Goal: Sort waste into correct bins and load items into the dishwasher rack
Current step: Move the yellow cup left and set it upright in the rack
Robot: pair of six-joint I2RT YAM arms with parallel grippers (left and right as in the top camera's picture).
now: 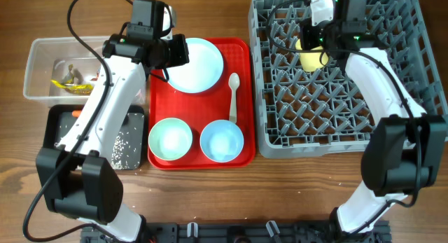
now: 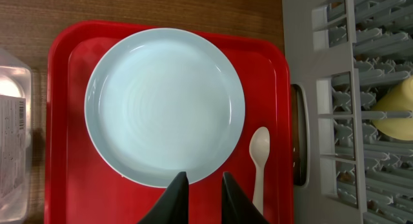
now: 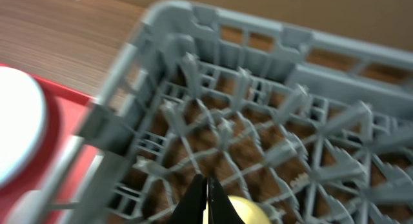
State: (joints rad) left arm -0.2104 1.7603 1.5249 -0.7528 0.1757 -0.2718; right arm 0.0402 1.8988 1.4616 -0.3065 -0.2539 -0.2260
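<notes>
My left gripper (image 1: 176, 54) hovers over the pale blue plate (image 1: 199, 64) on the red tray. In the left wrist view its tips (image 2: 204, 185) stand slightly open above the near rim of the plate (image 2: 164, 104), with only tray showing between them. The white spoon (image 1: 233, 96) (image 2: 259, 153) lies right of the plate. Two pale blue bowls (image 1: 170, 139) (image 1: 222, 140) sit at the tray's front. My right gripper (image 1: 310, 41) (image 3: 206, 180) is shut above the grey dishwasher rack (image 1: 257, 82) (image 3: 161, 11). The yellow cup (image 1: 313, 59) (image 3: 248, 211) lies among the pegs just beside its tips.
The clear tub (image 1: 38, 50) at the far left holds yellow and brown scraps (image 1: 70, 78). In front of it the black tray (image 1: 52, 127) holds rice grains (image 1: 126, 148) and a carrot (image 1: 75, 115). The red tray (image 1: 241, 155) sits against the rack's left wall.
</notes>
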